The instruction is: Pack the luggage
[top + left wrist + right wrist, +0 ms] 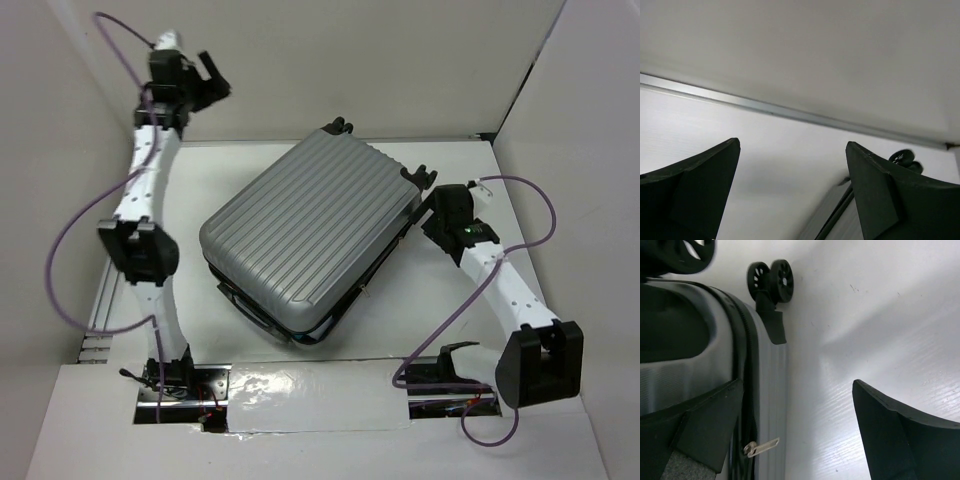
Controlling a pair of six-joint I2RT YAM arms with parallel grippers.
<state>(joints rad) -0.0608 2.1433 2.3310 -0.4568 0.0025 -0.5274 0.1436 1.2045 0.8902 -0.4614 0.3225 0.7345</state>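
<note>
No legible text, label, brand, number or sign in any view. Ribbed shell of luggage (310,235): no marking readable. Metal zip pull (761,447): too small to tell.

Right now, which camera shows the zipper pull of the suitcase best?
The right wrist view: the zipper pull appears large at the suitcase seam. The top external view shows it too small to tell; the left wrist view shows only a suitcase corner.

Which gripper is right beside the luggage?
The right gripper, open at the luggage's zipper edge; the left gripper is off at the far-left corner, clear of it.
</note>
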